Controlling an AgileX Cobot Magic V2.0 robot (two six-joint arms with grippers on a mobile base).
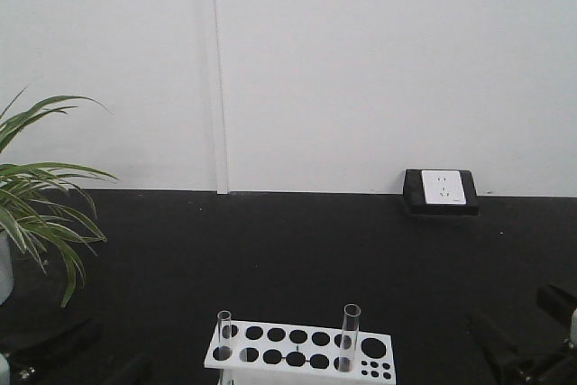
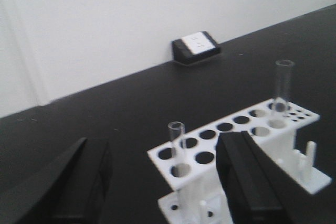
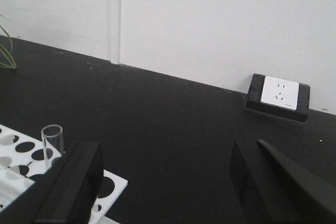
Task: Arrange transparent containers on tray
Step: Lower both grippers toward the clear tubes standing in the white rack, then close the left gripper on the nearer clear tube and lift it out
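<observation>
Black table top spreads out, and up close the left gripper and the right gripper both have their fingers spread wide with nothing in them. Just past them, a short clear tube and a tall clear tube stand up straight in a white rack. Far back, a plug box sits by the white wall, and a green plant leans in from the side.

Short clear tube and taller clear tube stand upright in rack.
</observation>
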